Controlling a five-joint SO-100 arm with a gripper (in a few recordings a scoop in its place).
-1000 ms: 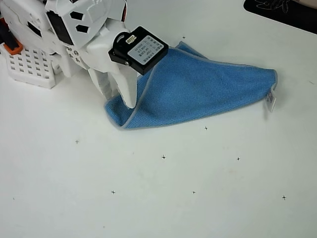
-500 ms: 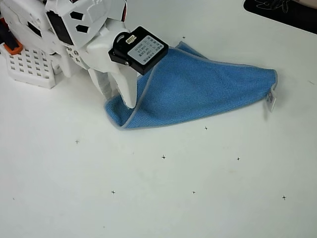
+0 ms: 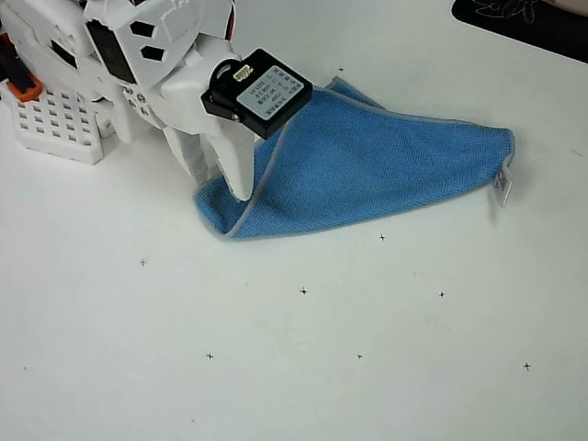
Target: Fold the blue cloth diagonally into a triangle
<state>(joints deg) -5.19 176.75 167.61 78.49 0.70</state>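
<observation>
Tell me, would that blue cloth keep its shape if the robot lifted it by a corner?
Probably not. The cloth lies folded over itself with soft, curved edges, so it would likely droop. It looks thin, so probably light. If the gripper pushed it, it might bunch up on the table rather than slide.

Bright, even overhead light; soft faint shadows under cloth edge; sharp focus, no glare.
</observation>
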